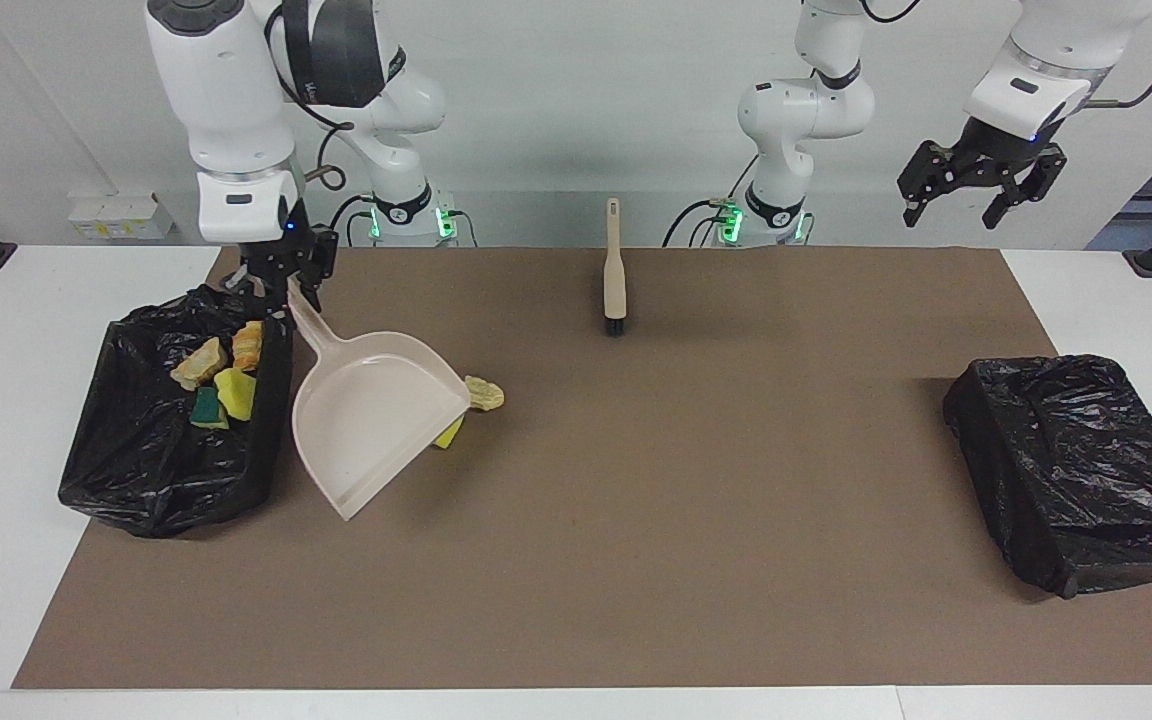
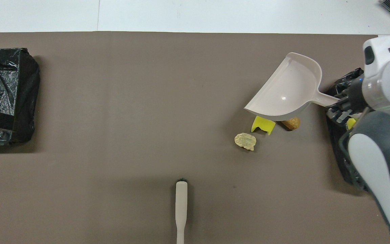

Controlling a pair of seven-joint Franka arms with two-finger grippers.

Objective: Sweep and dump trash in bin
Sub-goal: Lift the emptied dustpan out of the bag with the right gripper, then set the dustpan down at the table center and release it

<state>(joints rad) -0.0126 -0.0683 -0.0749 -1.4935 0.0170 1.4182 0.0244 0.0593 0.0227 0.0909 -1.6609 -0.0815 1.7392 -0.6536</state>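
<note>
The right gripper (image 1: 281,283) is clamped on the handle of the beige dustpan (image 1: 376,420) and holds it tilted over the brown mat (image 1: 636,560), beside the black-lined bin (image 1: 126,470) at the right arm's end of the table. The pan's long axis runs from the handle, up by the bin's robot-side corner, slanting down and away from the robots, its open mouth pointing past the loose trash.

Four scraps already lie in that bin. Three are still on the mat, just beside the pan's mouth toward the table's middle: a yellow sponge piece (image 2: 263,124), a brown bread lump (image 2: 291,123) and a pale lump (image 2: 245,141) — the first two are partly covered by the raised pan in the overhead view. Whether the lip touches them cannot be told.

The brush (image 1: 614,270) lies nearer the robots, by the mat's edge, handle pointing at them, well apart from the scraps. The left gripper (image 1: 976,190) hangs wide open and empty above its own end, over the second bin (image 1: 1076,470). It is probably the arm for the brush.

The mat is bare between brush and scraps, so a sweep into the pan has open room.
</note>
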